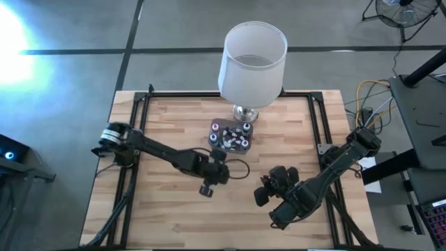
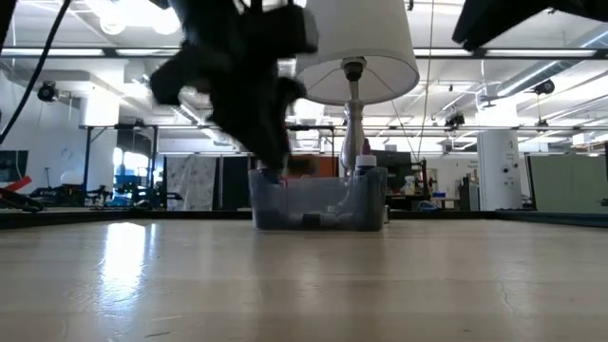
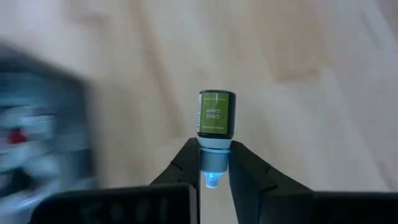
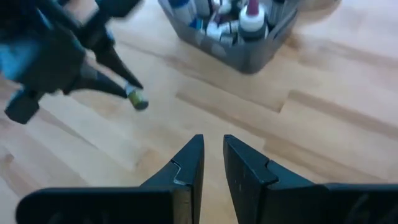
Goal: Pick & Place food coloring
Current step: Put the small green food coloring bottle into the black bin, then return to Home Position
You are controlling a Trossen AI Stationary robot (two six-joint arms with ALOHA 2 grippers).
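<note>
My left gripper (image 3: 214, 165) is shut on a small food coloring bottle (image 3: 216, 115) with a green label and a white cap. In the high view it hovers near the table's middle (image 1: 209, 180), on the near side of the clear tub (image 1: 231, 136). Several other food coloring bottles (image 4: 252, 17) stand upright in that tub. The right wrist view shows the held bottle (image 4: 137, 99) at the left fingers' ends. My right gripper (image 4: 213, 143) is open with a narrow gap and holds nothing. It hangs over bare wood, to the right of the left gripper (image 1: 268, 189). My left gripper pinches the bottle's white cap end (image 3: 214, 155) between its two fingers. The green body (image 3: 216, 112) sticks out past the fingertips, in line with them. The fingers slant downward (image 4: 109, 84), and the bottle is lifted clear of the table.
A big lamp with a white shade (image 1: 252, 59) stands at the table's far side, just behind the tub. Black rails (image 1: 317, 118) run along the table's edges. Bare wood lies along the near side (image 1: 174, 216).
</note>
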